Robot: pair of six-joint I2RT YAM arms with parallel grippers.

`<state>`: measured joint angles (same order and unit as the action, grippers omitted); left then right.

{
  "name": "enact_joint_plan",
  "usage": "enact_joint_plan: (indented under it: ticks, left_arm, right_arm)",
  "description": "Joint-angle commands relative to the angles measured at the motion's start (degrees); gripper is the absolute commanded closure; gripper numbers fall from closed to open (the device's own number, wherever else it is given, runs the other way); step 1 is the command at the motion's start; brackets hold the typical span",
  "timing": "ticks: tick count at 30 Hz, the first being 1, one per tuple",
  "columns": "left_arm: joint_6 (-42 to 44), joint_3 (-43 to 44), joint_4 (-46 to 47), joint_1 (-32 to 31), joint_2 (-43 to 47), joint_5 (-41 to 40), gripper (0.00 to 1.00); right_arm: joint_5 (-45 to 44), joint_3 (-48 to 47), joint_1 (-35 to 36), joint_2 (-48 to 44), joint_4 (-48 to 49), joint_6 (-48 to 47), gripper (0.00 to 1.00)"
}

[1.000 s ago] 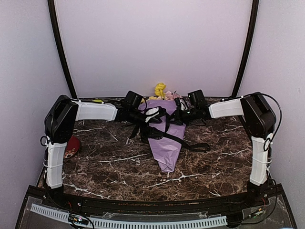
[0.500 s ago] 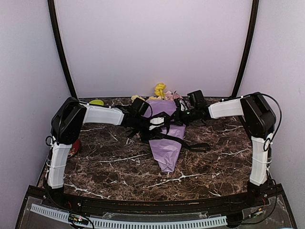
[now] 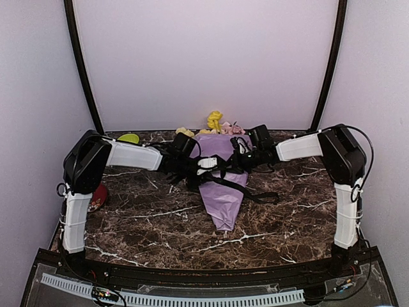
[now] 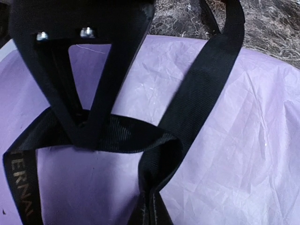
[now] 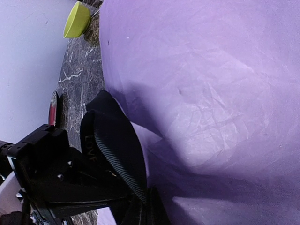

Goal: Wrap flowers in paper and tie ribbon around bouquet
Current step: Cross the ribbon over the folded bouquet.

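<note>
The bouquet (image 3: 221, 192) lies mid-table as a cone of lilac paper (image 4: 234, 140), tip toward me. The flowers (image 3: 215, 121) poke out of its far end in yellow and pink. A black ribbon (image 3: 255, 195) crosses the cone, with one tail trailing off to the right. Above the cone's wide part my left gripper (image 3: 206, 164) is shut on a folded bit of ribbon (image 4: 201, 79), pinched at the bottom of the left wrist view (image 4: 151, 208). Facing it, my right gripper (image 3: 235, 160) is shut on a ribbon loop (image 5: 115, 140). The stems are hidden inside the paper.
A green bowl (image 3: 129, 137) sits at the back left by the wall. A red object (image 3: 97, 197) lies at the left edge behind my left arm. Two black frame posts (image 3: 84, 70) rise at the back corners.
My left gripper moved down over the cone and went from open to shut on the ribbon. The right gripper stayed shut and shifted slightly left.
</note>
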<state>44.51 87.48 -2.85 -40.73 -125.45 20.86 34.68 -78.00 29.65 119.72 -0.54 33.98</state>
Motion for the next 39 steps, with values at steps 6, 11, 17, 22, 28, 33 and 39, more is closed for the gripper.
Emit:
enact_joint_plan:
  ticks: [6,11,17,22,28,33,39]
  left_arm:
    - [-6.62,-12.93,14.93,-0.02,16.02,6.24,1.00]
    - [-9.44,-13.67,16.40,0.10,17.00,6.36,1.00]
    - [-12.06,-15.19,19.22,0.69,18.98,8.22,1.00]
    - [-13.13,-15.86,20.06,1.32,19.01,7.70,1.00]
    - [-14.23,-16.27,20.97,1.78,18.54,7.26,1.00]
    - [-14.85,-16.63,21.14,1.79,17.91,7.06,1.00]
    - [-16.87,-17.17,23.10,1.75,17.48,6.50,1.00]
  right_arm:
    - [3.27,-4.44,1.10,2.58,-8.23,-8.58,0.92]
    - [4.05,-1.15,2.26,0.07,-15.34,-16.80,0.61]
    - [3.23,0.90,3.26,-2.40,-21.54,-23.58,0.59]
    - [7.09,0.82,3.63,-3.94,-27.55,-30.58,0.60]
    - [8.80,1.48,4.41,-5.94,-34.00,-37.94,0.61]
    - [1.66,1.35,3.13,-7.81,-32.63,-34.62,0.60]
    - [-5.95,1.27,-1.14,-9.87,-26.84,-25.75,0.61]
